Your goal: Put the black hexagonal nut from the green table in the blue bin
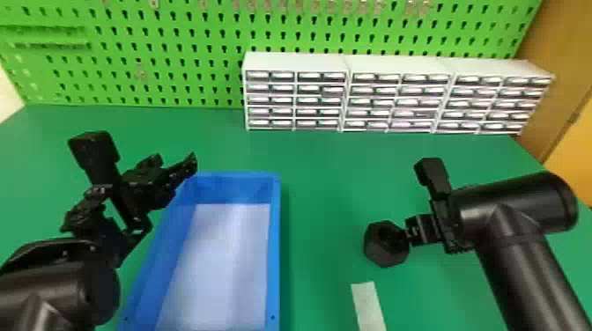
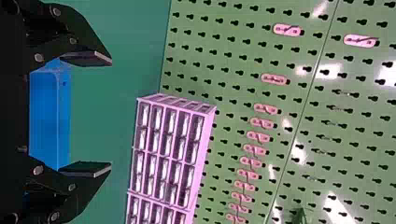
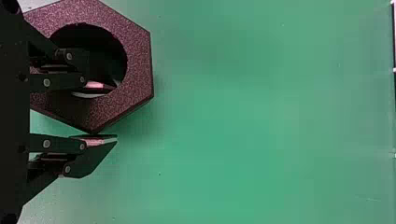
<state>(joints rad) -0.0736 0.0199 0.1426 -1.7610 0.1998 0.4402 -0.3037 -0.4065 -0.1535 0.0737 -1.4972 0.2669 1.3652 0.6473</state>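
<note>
The green table (image 1: 317, 163) spreads across the head view. The green pegboard (image 1: 176, 70) rises behind it along the top of the frame, with a brown panel (image 1: 561, 66) at upper right. A row of white drawer cabinets (image 1: 295, 61) stands at the table's far side, against the pegboard, from upper centre to upper right. The blue bin (image 1: 276, 246) runs from the centre down to the bottom edge, left of the middle; its pale bottom (image 1: 224, 251) shows between the blue walls.

The right arm (image 1: 515, 224) reaches in from the lower right, the left arm (image 1: 48, 290) from the lower left. The left gripper (image 1: 174, 163) is at the bin's far left corner in the head view, its two fingers spread wide with nothing between them. The right gripper (image 1: 402, 237) is right of centre, gripping the black hexagonal nut (image 1: 384, 255) by its wall: one finger sits inside the hole, the other against the outside. The nut is well apart from the bin, to its right; whether it touches the table I cannot tell.

A pale strip (image 1: 369, 308) lies on the table at lower right, near the nut. Small slotted fittings (image 2: 287, 30) dot the pegboard.
</note>
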